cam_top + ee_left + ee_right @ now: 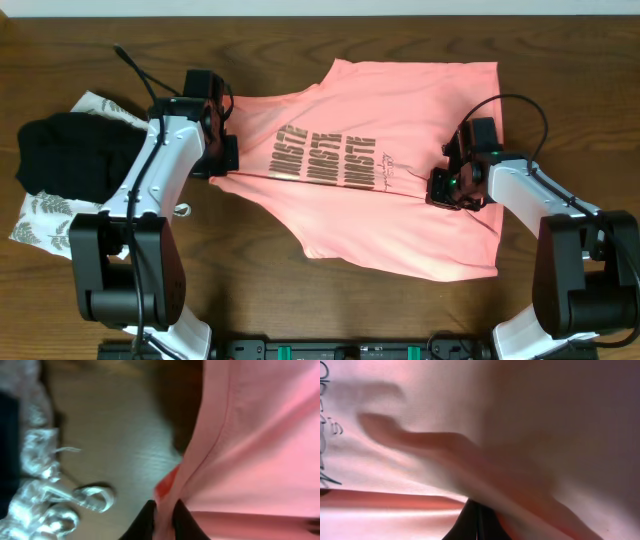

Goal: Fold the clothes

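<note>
The salmon-pink T-shirt lies spread on the wooden table, with bronze lettering on its chest. My left gripper is at the shirt's left edge. In the left wrist view its jaws are slightly open around the pink hem. My right gripper is over the shirt's right half. In the right wrist view its jaws are shut, with a fold of the pink fabric rising from the tips and draping over them.
A black folded garment lies on a white garment with grey leaf print at the table's left, close to my left arm. The white garment also shows in the left wrist view. Bare wood lies in front of the shirt.
</note>
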